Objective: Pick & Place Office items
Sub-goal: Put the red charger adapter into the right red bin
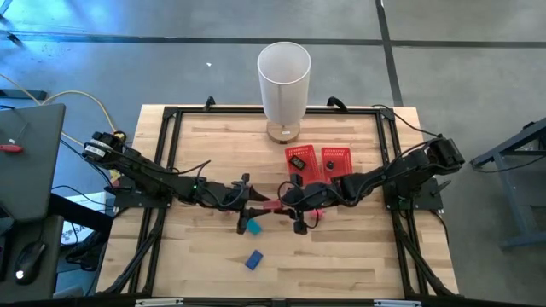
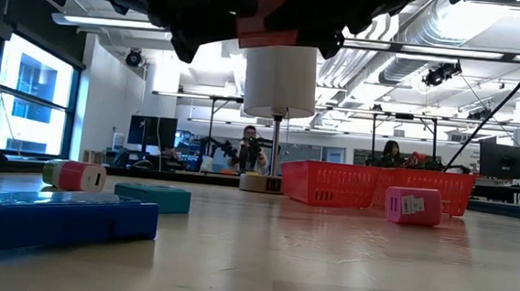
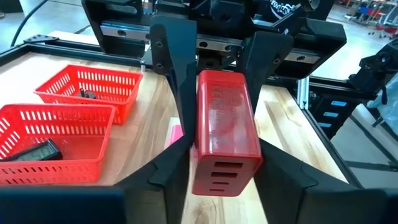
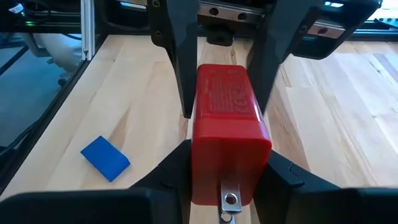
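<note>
Both fingers (image 3: 177, 106) around red piece (image 3: 225, 134)

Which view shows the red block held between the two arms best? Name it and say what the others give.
The left wrist view: the red block fills the middle, its slotted end showing. The right wrist view shows it nearly as large, from its metal-tabbed end. The high view gives only a red sliver between the arms; the low view shows its underside above the table.

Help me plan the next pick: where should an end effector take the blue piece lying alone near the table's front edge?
Probably from straight above, closing across its narrower width: the blue piece lies flat, askew, apart from everything else.
</note>
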`<state>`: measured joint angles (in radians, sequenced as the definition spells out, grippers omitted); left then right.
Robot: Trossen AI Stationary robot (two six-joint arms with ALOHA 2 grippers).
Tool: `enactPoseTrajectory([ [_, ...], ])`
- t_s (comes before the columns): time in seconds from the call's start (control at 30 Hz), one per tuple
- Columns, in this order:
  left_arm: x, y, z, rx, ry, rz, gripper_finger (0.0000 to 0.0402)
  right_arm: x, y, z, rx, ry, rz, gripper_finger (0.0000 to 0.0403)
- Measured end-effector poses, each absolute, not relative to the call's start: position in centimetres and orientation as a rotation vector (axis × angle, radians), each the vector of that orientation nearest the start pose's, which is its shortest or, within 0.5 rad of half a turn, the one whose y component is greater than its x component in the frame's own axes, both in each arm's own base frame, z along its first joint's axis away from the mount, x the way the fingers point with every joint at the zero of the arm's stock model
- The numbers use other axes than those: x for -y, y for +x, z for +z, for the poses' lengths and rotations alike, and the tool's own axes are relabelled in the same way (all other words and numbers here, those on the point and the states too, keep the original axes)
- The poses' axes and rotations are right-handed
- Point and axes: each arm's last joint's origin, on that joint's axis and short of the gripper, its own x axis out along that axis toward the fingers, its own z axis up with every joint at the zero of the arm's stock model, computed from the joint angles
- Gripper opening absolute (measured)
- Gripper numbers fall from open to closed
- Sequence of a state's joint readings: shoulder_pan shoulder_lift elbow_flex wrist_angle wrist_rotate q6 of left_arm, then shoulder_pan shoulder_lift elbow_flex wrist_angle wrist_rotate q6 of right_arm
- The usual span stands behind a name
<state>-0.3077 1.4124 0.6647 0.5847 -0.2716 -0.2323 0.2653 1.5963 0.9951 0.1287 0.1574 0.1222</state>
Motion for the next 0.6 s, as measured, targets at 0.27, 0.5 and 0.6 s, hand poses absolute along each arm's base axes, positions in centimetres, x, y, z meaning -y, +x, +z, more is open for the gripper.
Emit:
enactPoseTrajectory([
  [0.27,8.12,28.17,22.62,-0.159,-0.18,-0.013,0.027,-8.76,33.66,23.3,-0.484,0.019,0.087,0.011],
  [0.5,8.01,28.17,22.63,-0.154,-0.153,0.021,0.0318,-8.74,33.68,23.34,-0.479,0.005,0.084,0.011],
  [0.6,8.0,28.17,22.63,-0.153,-0.152,0.024,0.0319,-8.81,33.65,23.31,-0.481,0.003,0.086,0.011],
])
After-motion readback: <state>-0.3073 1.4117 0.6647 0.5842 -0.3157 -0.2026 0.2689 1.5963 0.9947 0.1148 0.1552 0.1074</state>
